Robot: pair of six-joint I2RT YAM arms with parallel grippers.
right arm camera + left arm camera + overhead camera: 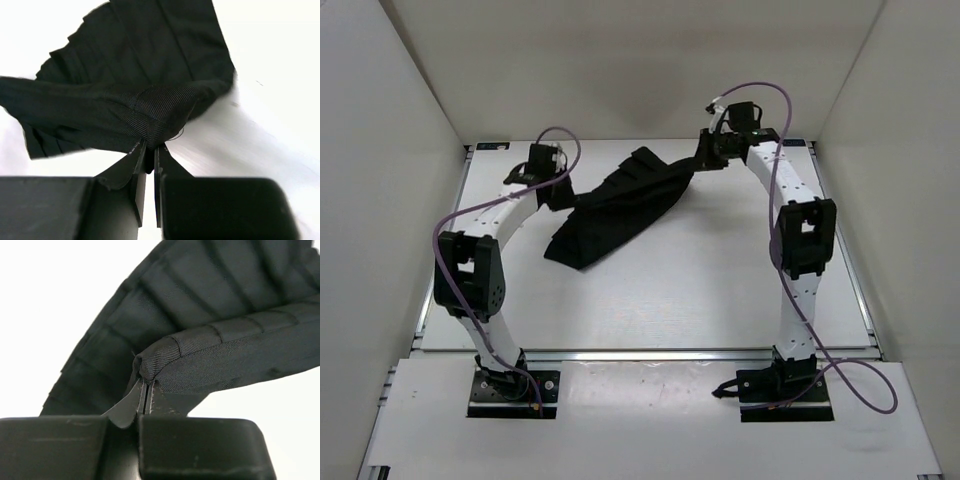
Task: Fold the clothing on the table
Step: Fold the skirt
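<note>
From above, the left arm (470,275) rises from its base at the near left edge, bends at a raised elbow and reaches forward over the left side of the desk (710,295). Its wrist is turned inward, so the left fingers (562,193) meet one end of the clothing (615,210). The right arm (802,240) stands taller and arches from its near right base to the far side. Its wrist is bent toward the middle, and the right fingers (703,156) meet the other end of the cloth. The black clothing runs slantwise between the two, from far centre down toward the near left, and its lower bunched part lies on the desk.

In the left wrist view, the left fingers (141,399) are pressed together on a rolled, stitched edge of the clothing (210,300), which fans out in pleats above the white desk (55,295).

In the right wrist view, the right fingers (157,154) pinch a gathered knot of the clothing (135,65). The rest of it spreads out over the desk (270,80).
</note>
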